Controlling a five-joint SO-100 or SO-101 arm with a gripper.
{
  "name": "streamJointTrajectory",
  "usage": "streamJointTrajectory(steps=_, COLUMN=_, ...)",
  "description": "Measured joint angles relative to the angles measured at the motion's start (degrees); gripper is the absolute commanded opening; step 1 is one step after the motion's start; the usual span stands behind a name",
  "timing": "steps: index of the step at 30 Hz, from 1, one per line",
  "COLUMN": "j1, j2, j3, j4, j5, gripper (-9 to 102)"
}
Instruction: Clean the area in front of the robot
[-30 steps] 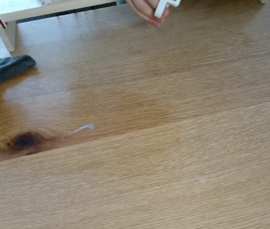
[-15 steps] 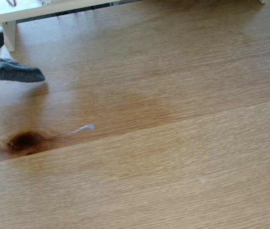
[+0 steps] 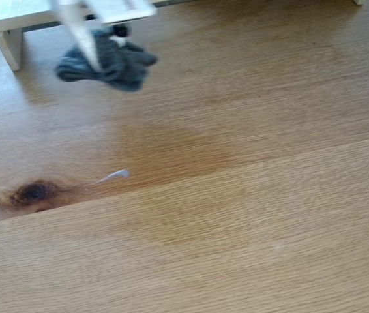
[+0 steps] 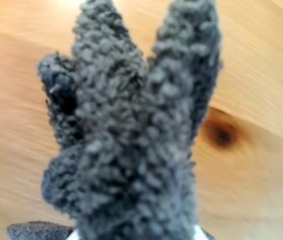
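In the fixed view the robot (image 3: 80, 26) reached in from the far left edge as a blurred white arm, and a bunched grey cloth (image 3: 109, 62) hung at its tip, above the far left part of the desk (image 3: 269, 215). The cloth appeared to be held off the wood, though the blur made that uncertain. The gripper (image 3: 100, 59) was buried in the cloth; its fingers looked wrapped by the fabric, and whether they were clenched or released could not be told.

The light-brown oak surface stretched wide to the right and toward the near edge. A darker tan patch (image 3: 171, 150) lay near the middle left, and a dark brown knot (image 3: 33, 193) sat at the left, nearer than the cloth. Just right of the knot lay a small pale streak (image 3: 111, 176) on the wood, well apart from the cloth. A white frame (image 3: 8, 39) stood at the far left corner.

In the wrist view the fuzzy grey cloth (image 4: 131, 135) rose in two prongs across the centre, with the knot (image 4: 221, 134) to its right on the blurred desk (image 4: 261, 60).
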Motion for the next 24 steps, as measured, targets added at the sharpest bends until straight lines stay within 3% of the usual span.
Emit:
streamJointTrajectory(steps=4, j1=-4.48, j2=-11.51, j3=0.00, j4=-7.82, j5=1.93, gripper=0)
streamJointTrajectory(steps=15, j1=-3.60, j2=-47.37, j3=-0.26, j4=-45.79, j5=-3.16, gripper=5)
streamJointTrajectory(steps=24, j1=0.35, j2=-50.80, j3=-0.26, j4=-53.53, j5=-3.87, gripper=0)
